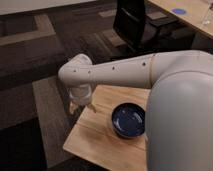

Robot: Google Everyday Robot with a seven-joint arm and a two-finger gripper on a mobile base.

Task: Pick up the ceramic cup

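Ceramic cup hidden; fingers (83, 107) hang spread over wooden table (95, 142) corner, carpet (30, 60) below.

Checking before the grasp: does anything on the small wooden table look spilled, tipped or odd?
Nothing stands out. The wide dark blue bowl sits upright on the wooden table; the gripper hangs over its far left corner.

No readable text anywhere; pincer (82, 106) at edge of wooden table (97, 142).
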